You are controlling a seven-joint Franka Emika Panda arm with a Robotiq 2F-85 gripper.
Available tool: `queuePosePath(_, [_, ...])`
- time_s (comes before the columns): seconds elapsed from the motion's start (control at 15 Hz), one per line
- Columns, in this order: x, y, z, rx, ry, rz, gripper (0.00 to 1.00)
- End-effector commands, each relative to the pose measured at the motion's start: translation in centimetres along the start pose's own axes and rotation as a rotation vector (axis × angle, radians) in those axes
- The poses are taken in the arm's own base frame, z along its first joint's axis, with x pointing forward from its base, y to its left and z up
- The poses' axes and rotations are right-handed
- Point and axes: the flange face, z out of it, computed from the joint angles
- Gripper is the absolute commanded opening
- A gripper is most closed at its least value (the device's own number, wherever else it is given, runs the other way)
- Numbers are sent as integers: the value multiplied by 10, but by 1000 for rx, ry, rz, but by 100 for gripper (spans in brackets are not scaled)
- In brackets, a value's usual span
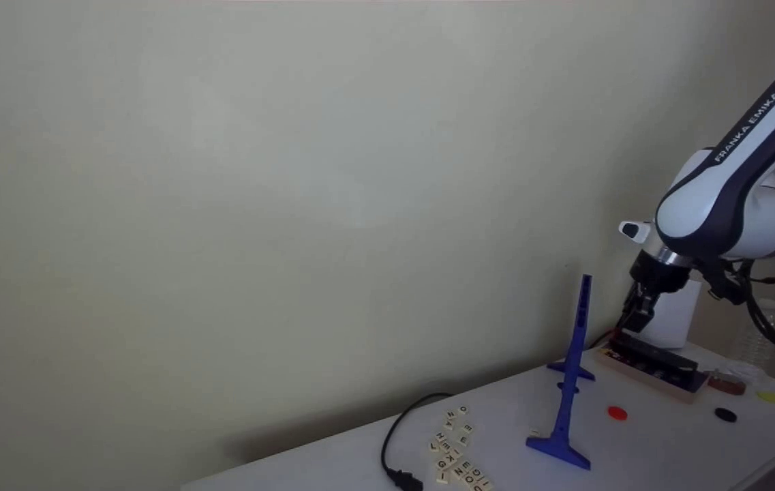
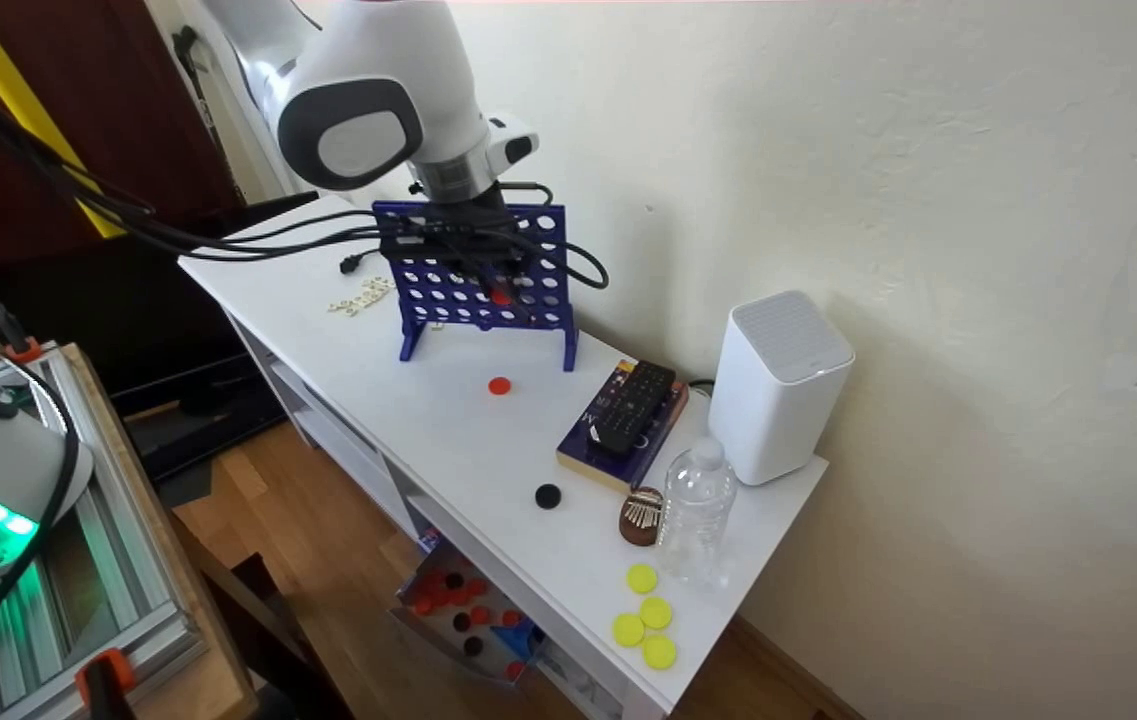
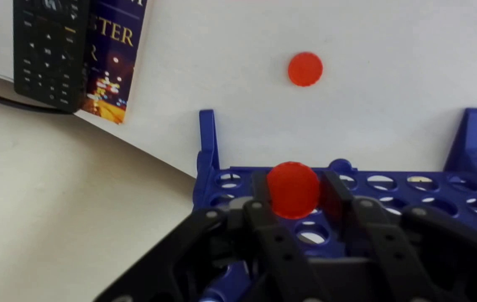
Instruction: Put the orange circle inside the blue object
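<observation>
1. Orange circle (image 3: pixel 293 190): a red-orange disc, gripped at the end of the arm (image 1: pixel 735 191) and raised above the worktop (image 2: pixel 428 420). In the wrist view its flat face is turned to the camera.
2. Pincer (image 3: pixel 296 188): pinching the orange circle. The two fingers (image 3: pixel 260 184) bear on opposite edges of the disc.
3. Blue object (image 1: pixel 573 358): an upright rack with rows of round holes, standing on two feet. It is edge-on in an exterior view; its perforated face shows in an exterior view and in the wrist view.
4. Relative position: the orange circle is outside the blue object, in front of its perforated face, on the side facing the book (image 2: pixel 578 458). Contact between disc and rack cannot be determined.
5. Loose red disc (image 2: pixel 499 386): flat on the worktop, near the feet of the blue object, same side as the pincer.
6. Black disc (image 2: pixel 548 496): flat on the worktop, between the loose red disc and the yellow discs (image 2: pixel 656 612).
7. Yellow discs: four, grouped near the end of the worktop, close to the clear bottle (image 2: pixel 698 505).
8. Remote control (image 2: pixel 633 408): resting on the book. A thumb piano (image 2: pixel 640 520) lies near the book, just beside the bottle.
9. White box (image 2: pixel 778 390): upright near the wall, behind the bottle.
10. Letter tiles (image 1: pixel 450 458): scattered on the far side of the blue object from the book, near a black power cord (image 1: pixel 406 480).
</observation>
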Motion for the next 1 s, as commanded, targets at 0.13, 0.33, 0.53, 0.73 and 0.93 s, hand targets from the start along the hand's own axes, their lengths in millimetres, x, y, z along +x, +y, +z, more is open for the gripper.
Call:
queuePosePath(0.13, [3,4,-19,10,75,-25,10])
queuePosePath(0.33, [0,7,-25,13,97,-24,10])
queuePosePath(0.53, [-4,10,-30,14,123,-18,10])
queuePosePath(0.73, [-5,12,-37,14,158,-14,10])
queuePosePath(0.93, [-6,12,-43,24,182,-20,10])
